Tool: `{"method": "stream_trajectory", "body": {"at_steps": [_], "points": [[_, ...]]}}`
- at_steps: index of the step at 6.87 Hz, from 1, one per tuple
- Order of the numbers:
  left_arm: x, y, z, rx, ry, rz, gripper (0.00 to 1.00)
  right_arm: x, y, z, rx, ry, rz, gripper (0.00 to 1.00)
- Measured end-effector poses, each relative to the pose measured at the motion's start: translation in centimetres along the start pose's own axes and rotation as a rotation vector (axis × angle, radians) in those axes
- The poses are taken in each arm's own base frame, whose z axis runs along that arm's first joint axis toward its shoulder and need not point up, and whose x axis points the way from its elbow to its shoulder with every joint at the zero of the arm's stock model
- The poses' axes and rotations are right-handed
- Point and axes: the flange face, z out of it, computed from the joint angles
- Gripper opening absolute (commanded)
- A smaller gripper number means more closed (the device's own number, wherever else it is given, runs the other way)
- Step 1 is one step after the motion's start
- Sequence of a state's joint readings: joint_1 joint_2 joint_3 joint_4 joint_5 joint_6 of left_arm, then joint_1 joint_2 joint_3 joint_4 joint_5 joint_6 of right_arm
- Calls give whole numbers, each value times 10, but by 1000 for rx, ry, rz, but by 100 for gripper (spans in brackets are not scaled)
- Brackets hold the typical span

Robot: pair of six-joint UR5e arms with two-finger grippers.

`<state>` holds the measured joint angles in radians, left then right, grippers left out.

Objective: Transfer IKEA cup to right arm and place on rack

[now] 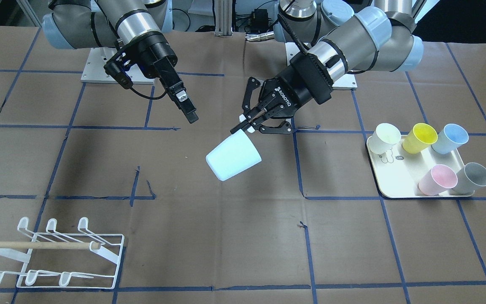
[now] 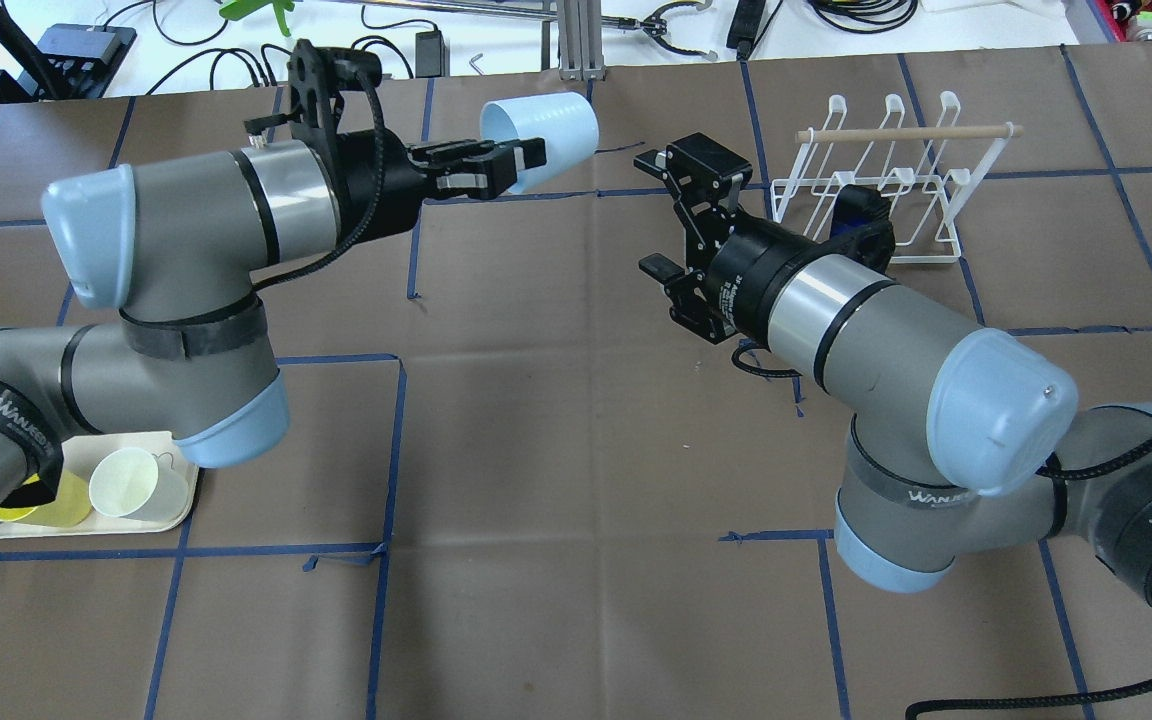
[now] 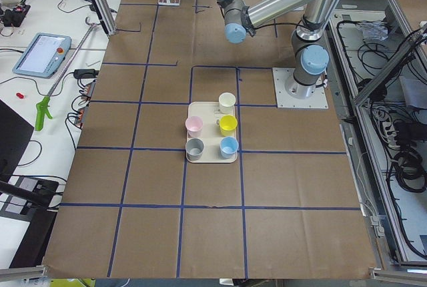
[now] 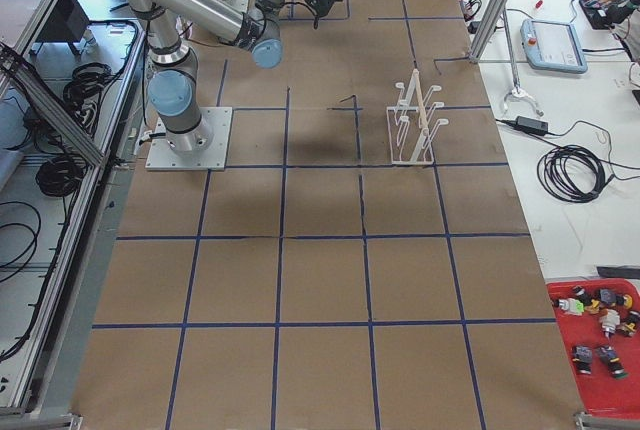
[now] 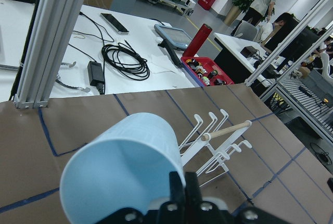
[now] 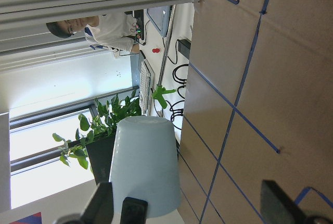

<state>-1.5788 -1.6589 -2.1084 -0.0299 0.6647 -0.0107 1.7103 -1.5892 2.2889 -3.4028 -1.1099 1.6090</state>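
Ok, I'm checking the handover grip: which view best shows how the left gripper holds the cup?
The exterior front-facing view: the left gripper pinches the cup by its rim, with the whole cup in sight. Overhead shows this too, more obliquely. The wrist views show mostly table and room, and in the side views it is tiny.

— What colour is the IKEA cup [image 1: 233, 157]?
— Plain pale blue. The rack [image 1: 78, 234] is white wire, its dowel [image 1: 36, 245] pale wood.
— And on the cream tray [image 1: 399, 177]?
— A cream cup [image 1: 384, 137], yellow cup [image 1: 420, 137], blue cup [image 1: 449, 138], pink cup [image 1: 438, 179], grey cup [image 1: 473, 177].

brown taped table [image 1: 234, 236], white wire rack [image 1: 57, 253], cream tray [image 1: 399, 179]
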Motion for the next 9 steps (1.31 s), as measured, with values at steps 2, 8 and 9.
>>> {"method": "stream_trajectory", "body": {"at_steps": [2,8,9], "points": [[16,17,-2,4,14,6,0,2,3,3,-9,9,19,100],[30,35,-11,-3,15,-14,0,-7,-8,30,-13,35,29,100],[29,34,-10,-2,13,-20,0,-6,-10,35,-14,41,31,100]]}}
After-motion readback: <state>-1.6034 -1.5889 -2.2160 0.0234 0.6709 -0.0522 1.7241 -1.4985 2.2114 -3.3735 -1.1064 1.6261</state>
